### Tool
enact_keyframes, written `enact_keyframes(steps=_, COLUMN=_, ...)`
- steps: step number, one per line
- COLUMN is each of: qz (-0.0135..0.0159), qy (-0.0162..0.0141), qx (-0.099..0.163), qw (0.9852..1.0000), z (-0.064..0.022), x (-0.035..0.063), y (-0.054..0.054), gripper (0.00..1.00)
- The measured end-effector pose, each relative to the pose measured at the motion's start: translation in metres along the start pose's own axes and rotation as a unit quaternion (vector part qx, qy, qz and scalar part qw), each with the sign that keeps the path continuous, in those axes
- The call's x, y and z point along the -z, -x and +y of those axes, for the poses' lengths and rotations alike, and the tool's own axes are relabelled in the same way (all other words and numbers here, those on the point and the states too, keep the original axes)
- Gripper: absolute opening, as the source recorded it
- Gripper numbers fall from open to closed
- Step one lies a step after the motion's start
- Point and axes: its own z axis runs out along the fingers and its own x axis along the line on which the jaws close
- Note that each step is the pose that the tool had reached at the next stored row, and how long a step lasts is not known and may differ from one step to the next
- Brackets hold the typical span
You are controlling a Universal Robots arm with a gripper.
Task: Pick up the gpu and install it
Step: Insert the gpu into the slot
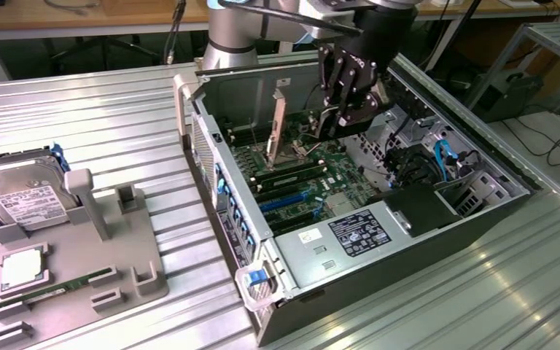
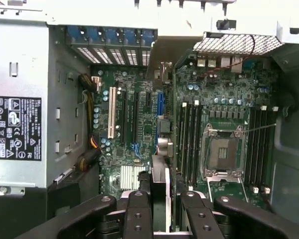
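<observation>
While fingers (image 2: pixel 159 209) clamp gpu (image 2: pixel 160 194) edge-on, card hangs above motherboard (image 2: pixel 134 124).

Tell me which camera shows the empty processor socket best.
The wrist view. It looks straight down on the processor socket, so its metal frame and the empty square inside are plain to see. The exterior view shows the same socket only at a slant, small and partly hidden, deep inside the computer case.
</observation>
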Motion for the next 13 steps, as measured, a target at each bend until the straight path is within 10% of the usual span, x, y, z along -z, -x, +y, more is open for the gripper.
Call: enact_keyframes(steps=13, qz=-0.0003, qy=0.0002, qx=-0.021, qw=0.9998, z=0.0056, x=-0.0284, y=0.004, gripper=0.28)
